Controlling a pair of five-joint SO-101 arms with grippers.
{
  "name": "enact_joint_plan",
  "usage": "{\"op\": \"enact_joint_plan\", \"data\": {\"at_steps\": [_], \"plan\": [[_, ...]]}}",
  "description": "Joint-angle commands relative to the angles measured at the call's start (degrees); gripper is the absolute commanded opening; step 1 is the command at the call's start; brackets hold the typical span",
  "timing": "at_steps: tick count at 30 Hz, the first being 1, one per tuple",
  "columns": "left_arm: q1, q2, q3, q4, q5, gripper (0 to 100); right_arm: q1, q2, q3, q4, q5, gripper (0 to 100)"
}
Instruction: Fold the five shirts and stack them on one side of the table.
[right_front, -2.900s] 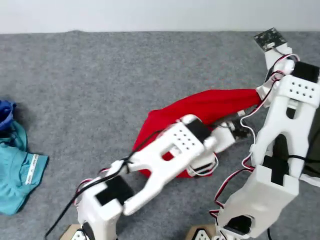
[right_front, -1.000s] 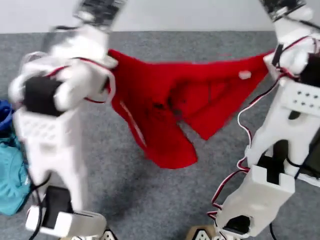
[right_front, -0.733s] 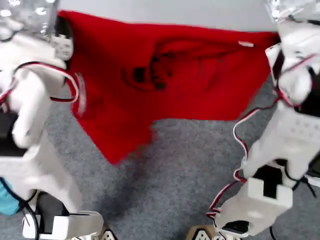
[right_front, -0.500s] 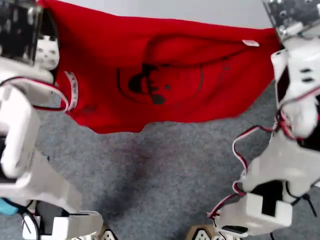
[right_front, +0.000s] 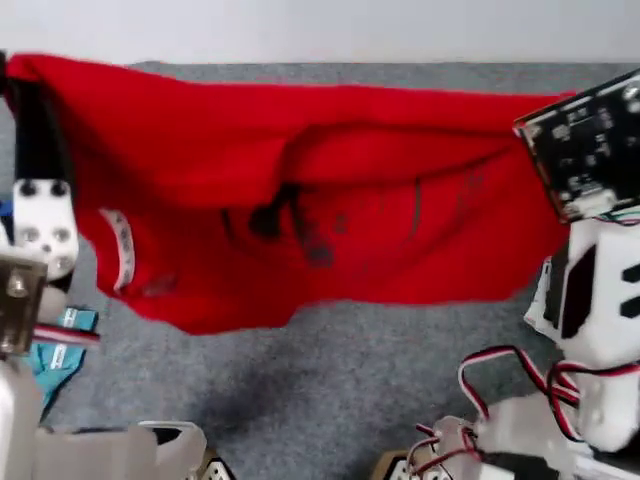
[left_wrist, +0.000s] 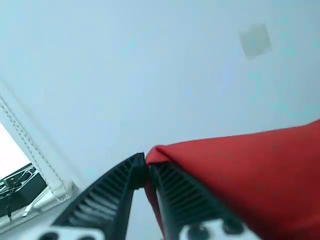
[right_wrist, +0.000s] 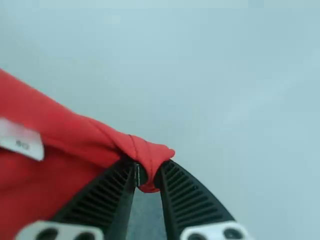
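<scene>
Hanging crosswise, red shirt (right_front: 330, 130) stretched left-right.

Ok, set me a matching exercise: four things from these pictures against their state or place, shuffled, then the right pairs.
1. red shirt
2. teal shirt
3. left gripper
4. table

A. grey, fuzzy surface
B. lying crumpled down on the table
C. spread wide, held up in the air
D. shut on a corner of red cloth

Pairs: 1-C, 2-B, 3-D, 4-A
</scene>
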Motion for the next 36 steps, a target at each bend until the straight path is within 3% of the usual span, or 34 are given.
{"op": "enact_joint_plan", "data": {"at_steps": [1, 10, 13, 16, 22, 28, 36], "plan": [[-0.4, -5.4, 10.2, 1.2, -2.2, 0, 0.7, -5.4, 10.6, 2.2, 1.7, 1.0], [0.0, -7.4, 46.8, -0.3, -7.0, 0, -8.1, -11.6, 46.7, 2.1, 4.1, 1.0], [-0.3, -3.5, 56.7, -7.3, -6.9, 0, -11.8, -9.3, 56.8, -1.6, 3.2, 1.0], [-0.3, 1.2, 62.4, -16.4, -6.8, 0, -12.6, -5.3, 63.8, -11.8, -0.8, 1.0], [-0.1, 12.9, 63.4, -31.8, -2.7, 0, -12.6, 7.5, 66.2, -30.2, -2.9, 1.0], [-0.3, 22.6, 61.2, -46.3, -2.0, 0, -12.2, 21.2, 59.2, -44.4, -4.0, 1.0], [-0.4, 38.0, 39.2, -49.8, -2.0, 0, -12.2, 39.5, 40.4, -54.2, -5.3, 1.0]]}}
